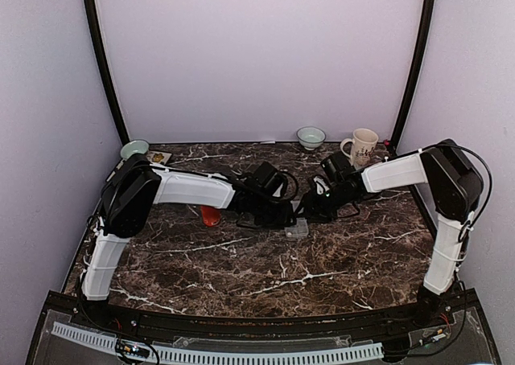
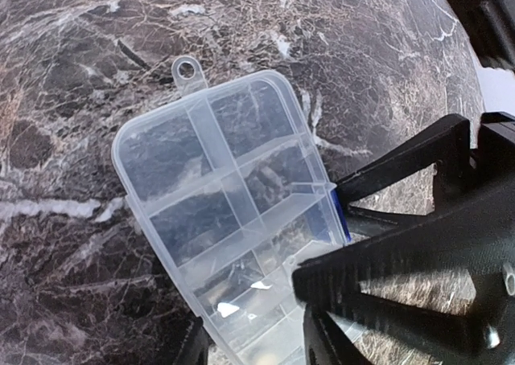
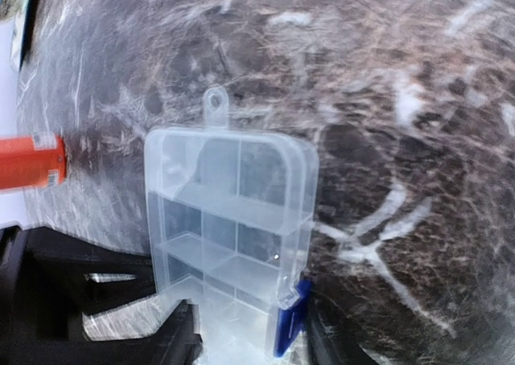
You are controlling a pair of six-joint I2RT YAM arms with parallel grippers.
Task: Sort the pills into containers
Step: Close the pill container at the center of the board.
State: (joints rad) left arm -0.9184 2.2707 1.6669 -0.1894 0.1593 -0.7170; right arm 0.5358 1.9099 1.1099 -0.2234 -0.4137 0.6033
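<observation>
The containers are one clear plastic organiser box [image 1: 298, 229] [image 2: 225, 196] [image 3: 229, 220] with small compartments. It lies in the middle of the table between both arms, with its blue latch [image 3: 290, 325] [image 2: 339, 212] on one long side. My left gripper [image 1: 282, 216] [image 2: 257, 349] holds one end of the box, a finger on each long side. My right gripper [image 1: 315, 208] [image 3: 253, 341] straddles the same end, one finger beside the latch. I cannot tell whether it presses. The compartments look empty and the pills are out of view.
An orange bottle [image 1: 210, 215] [image 3: 28, 162] lies left of the box, under my left arm. Along the back edge stand a pale bowl [image 1: 134, 149], a second bowl [image 1: 311, 137] and a mug [image 1: 361, 146]. Purple walls enclose the marble table [image 1: 265, 276].
</observation>
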